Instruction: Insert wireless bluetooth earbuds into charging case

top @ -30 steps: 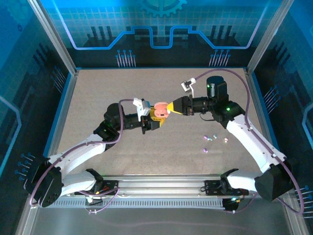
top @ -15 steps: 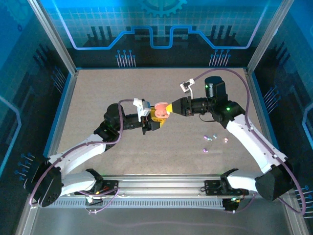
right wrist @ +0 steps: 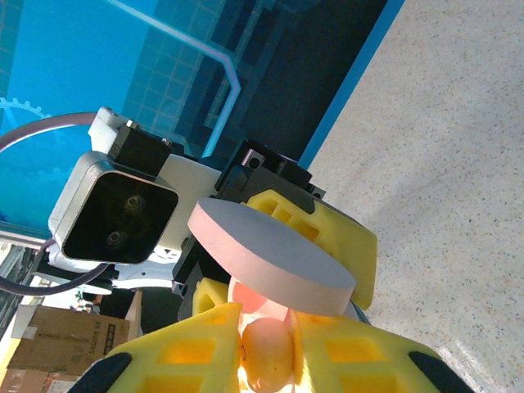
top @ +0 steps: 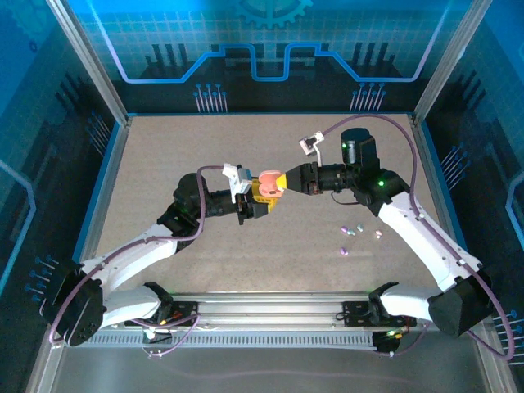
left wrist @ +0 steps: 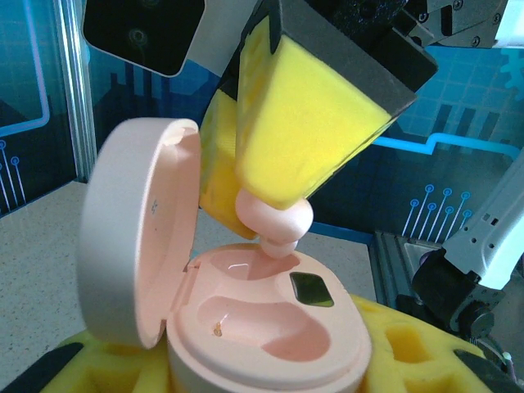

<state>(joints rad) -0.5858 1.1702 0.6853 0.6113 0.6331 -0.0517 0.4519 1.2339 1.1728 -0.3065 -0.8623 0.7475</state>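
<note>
Right pincer point(top: 278, 182) edged left over speckled, blue-walled tabletop point(top: 164, 155).

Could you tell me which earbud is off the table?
The pale pink earbud pinched by the right gripper above the open pink case; the pastel ones lie on the tabletop.

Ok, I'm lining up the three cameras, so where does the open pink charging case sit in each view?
Top external: charging case in the middle of the table.
Left wrist: case low centre, lid hinged up at left.
Right wrist: case centre, the lid's outer face seen as an oval.
Shared landmark: the yellow-padded right gripper pinching an earbud at the case.
</note>
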